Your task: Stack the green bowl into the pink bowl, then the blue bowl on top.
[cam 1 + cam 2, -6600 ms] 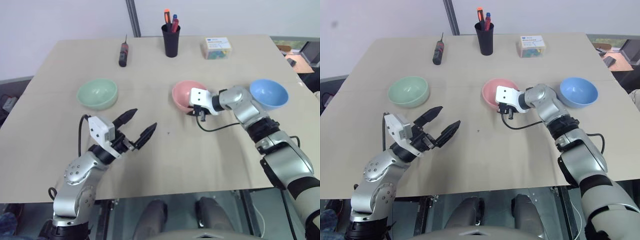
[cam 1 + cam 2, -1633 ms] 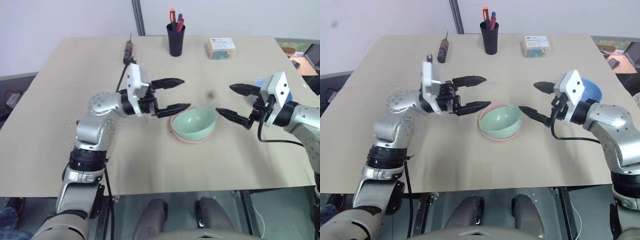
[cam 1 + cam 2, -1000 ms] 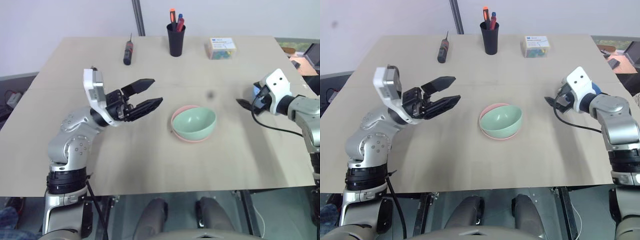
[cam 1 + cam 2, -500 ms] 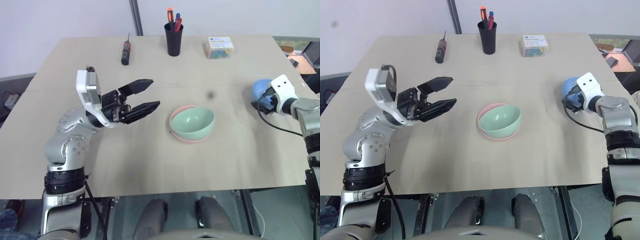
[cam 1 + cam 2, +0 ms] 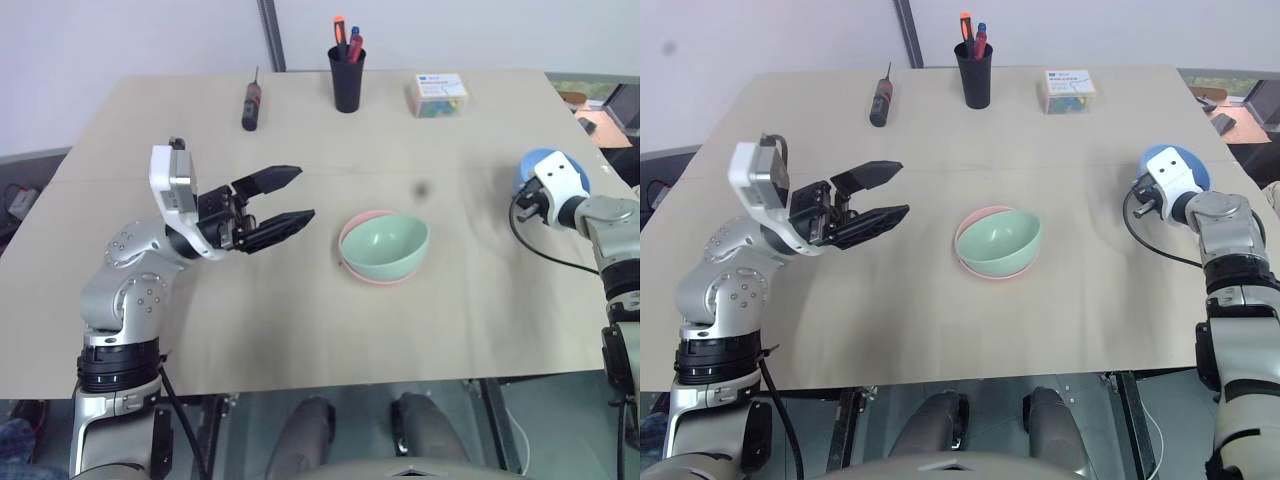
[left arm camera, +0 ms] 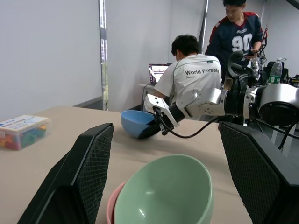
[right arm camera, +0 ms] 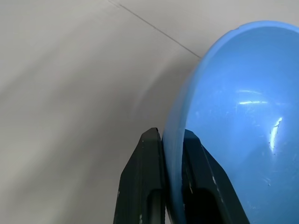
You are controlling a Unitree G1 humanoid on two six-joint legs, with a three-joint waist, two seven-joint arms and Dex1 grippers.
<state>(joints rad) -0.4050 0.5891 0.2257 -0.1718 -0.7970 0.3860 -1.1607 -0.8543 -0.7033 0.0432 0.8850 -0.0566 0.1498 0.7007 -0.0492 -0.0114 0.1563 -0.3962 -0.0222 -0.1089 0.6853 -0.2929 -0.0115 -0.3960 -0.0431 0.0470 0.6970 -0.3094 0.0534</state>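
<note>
Right gripper (image 7: 172, 154) clamped on rim of blue bowl (image 7: 233, 116), far right of the head view. Left gripper (image 5: 283, 199) spread wide, empty, left of centre above table (image 5: 300, 320). Green bowl (image 5: 388, 243) nested in pink bowl (image 5: 352, 268) at frame centre.

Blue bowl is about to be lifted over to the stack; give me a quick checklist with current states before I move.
1. Right gripper shut on the blue bowl's rim, one finger inside, one outside: ok.
2. Green bowl nested in the pink bowl: ok, though it sits tilted.
3. Left gripper open, holding nothing, off to the stack's side: ok.
4. Table between blue bowl and stack free of objects: ok.
5. Grip firm enough for the lift: cannot tell.
</note>
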